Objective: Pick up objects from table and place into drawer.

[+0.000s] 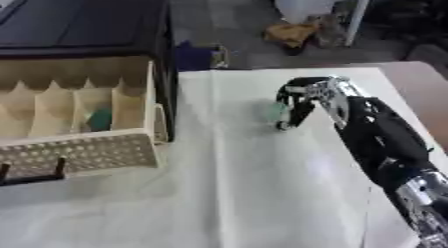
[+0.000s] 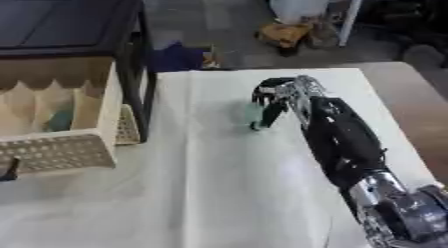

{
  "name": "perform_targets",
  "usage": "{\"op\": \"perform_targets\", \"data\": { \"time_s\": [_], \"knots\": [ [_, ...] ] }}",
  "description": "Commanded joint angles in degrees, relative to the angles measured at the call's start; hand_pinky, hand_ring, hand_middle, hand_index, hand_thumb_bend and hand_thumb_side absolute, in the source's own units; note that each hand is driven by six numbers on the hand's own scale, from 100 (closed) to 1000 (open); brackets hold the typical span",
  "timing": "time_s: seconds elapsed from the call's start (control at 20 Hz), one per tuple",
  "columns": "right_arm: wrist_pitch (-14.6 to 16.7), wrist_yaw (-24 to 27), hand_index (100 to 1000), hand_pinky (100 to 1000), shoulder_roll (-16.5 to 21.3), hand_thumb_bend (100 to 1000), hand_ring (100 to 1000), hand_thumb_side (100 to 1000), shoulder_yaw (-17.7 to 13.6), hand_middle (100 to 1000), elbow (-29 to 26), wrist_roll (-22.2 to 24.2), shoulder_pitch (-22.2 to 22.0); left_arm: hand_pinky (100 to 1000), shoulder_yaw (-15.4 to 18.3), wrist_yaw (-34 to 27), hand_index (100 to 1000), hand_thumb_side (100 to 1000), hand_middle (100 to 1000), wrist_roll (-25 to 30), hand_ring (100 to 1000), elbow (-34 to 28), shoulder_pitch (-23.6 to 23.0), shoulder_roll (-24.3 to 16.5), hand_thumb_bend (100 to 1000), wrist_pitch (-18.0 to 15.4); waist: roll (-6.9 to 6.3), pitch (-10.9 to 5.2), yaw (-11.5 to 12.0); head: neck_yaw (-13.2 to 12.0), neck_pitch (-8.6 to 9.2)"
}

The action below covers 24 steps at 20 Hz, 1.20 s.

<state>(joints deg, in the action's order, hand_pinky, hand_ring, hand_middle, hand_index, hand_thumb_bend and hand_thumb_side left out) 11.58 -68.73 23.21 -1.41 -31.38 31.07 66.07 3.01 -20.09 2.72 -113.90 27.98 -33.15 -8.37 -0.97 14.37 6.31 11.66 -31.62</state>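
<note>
So the table (image 1: 262,192) with its white cover takes up most of the view, and the right hand (image 1: 302,99) is out near the middle of it, reaching in from the right. Well off to the hand's left sits the black cabinet (image 1: 87,22) with its beige drawer (image 1: 87,152) pulled open, dividers showing, and something teal (image 1: 99,119) already lying in one of the slots.

The hand has its fingers curled downward around a small pale green thing (image 1: 278,111), tips down at the tabletop. Looks like it's closing on it, but I honestly can't tell if it's really got hold or is just up against it.

What I'd worry about: the thing is small and mostly sticking out to the left of the fingertips, so it could squirt out sideways on lifting. The drawer's also a fair trip away, with a front wall to clear.

No left hand showing anywhere.
</note>
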Motion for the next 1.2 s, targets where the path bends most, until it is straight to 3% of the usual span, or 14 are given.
{"op": "perform_targets", "data": {
  "time_s": [0.05, 0.5, 0.85, 1.2],
  "knots": [
    [-0.33, -0.11, 774, 346, 0.62, 331, 601, 326, -0.21, 668, -0.6, -0.8, 1.48, 100, 0.75, 0.23, 704, 966, 100, 0.15, 100, -0.69, 0.38, -0.95, 157, -0.03, -0.16, -0.9, 0.12, 0.05, 0.66],
    [-0.97, -0.27, 747, 328, 0.62, 253, 590, 336, -0.17, 641, -0.13, -2.27, 1.53, 100, 0.84, 0.16, 701, 966, 100, 0.2, 100, -0.69, 0.39, -0.81, 158, 0.1, -0.07, -0.84, 0.23, 0.08, 0.71],
    [-1.11, -0.28, 727, 312, 0.61, 115, 581, 364, -0.16, 618, -0.16, -3.16, 1.83, 100, 0.97, -0.06, 700, 964, 100, 0.15, 100, -0.69, 0.46, -0.84, 161, 0.29, 0.08, -0.92, 0.24, 0.05, 0.75],
    [-1.45, -0.07, 709, 300, 0.54, 100, 574, 384, -0.15, 608, -0.52, -4.49, 2.1, 100, 1.11, -0.37, 699, 964, 100, 0.04, 100, -0.69, 0.54, -0.87, 163, 0.61, 0.24, -1.08, 0.24, 0.06, 0.64]
  ]
}}
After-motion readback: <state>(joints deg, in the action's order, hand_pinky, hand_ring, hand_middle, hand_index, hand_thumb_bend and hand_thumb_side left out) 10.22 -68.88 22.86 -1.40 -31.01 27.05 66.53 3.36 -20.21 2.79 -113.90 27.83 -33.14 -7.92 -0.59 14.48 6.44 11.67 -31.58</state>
